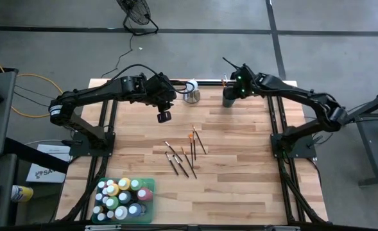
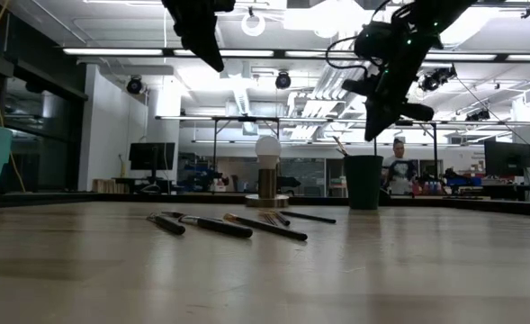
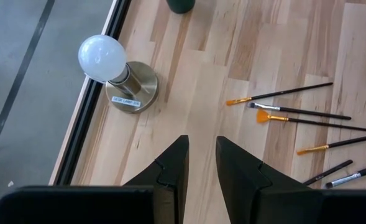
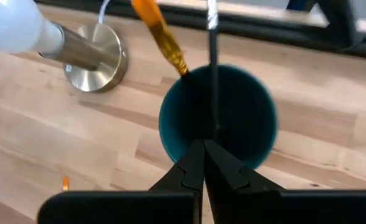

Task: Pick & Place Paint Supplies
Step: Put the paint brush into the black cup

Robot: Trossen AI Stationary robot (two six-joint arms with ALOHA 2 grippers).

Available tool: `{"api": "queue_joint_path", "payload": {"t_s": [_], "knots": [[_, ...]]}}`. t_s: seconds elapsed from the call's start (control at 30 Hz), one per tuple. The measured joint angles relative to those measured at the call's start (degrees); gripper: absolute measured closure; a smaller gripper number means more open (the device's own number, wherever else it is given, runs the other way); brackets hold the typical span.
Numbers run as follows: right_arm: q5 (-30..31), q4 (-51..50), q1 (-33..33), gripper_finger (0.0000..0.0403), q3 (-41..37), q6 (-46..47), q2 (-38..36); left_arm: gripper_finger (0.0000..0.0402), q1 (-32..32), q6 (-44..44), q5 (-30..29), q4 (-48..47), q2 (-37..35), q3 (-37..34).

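Right gripper [image 4: 204,144] shut and empty over dark green cup [image 4: 170,134]

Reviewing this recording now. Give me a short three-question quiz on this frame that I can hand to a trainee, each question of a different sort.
1. Short answer: what does the right tool hang directly above?
2. Multiple choice: where are the paint bottles? A) packed in the green tray; B) inside the dark cup; C) scattered loose.
3. True or false: the left tool is shut.

Key: 1. the dark cup. 2. A. 3. False, there is a clear gap between its fingers.
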Motion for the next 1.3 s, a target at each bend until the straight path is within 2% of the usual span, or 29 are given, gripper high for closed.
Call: {"api": "queue_joint_path", "payload": {"t_s": [0.23,0.77,0.97,1.3], "knots": [[-0.9,1.3,0.3,0.0400,0.0,0.2,3.1,0.0325,0.0,0.0,0.0,0.0,0.0,0.0],[1.5,3.0,0.2,0.0400,0.0,0.4,7.6,0.0325,0.0,0.2,0.0,-0.1,0.0,0.0],[3.9,3.2,-0.2,0.0400,0.0,0.4,8.0,0.0325,0.0,0.2,0.1,-0.1,0.0,0.0],[4.0,3.1,-1.0,0.0399,0.0,0.0,8.0,0.0325,0.0,0.2,0.1,-0.1,0.0,0.0]]}}
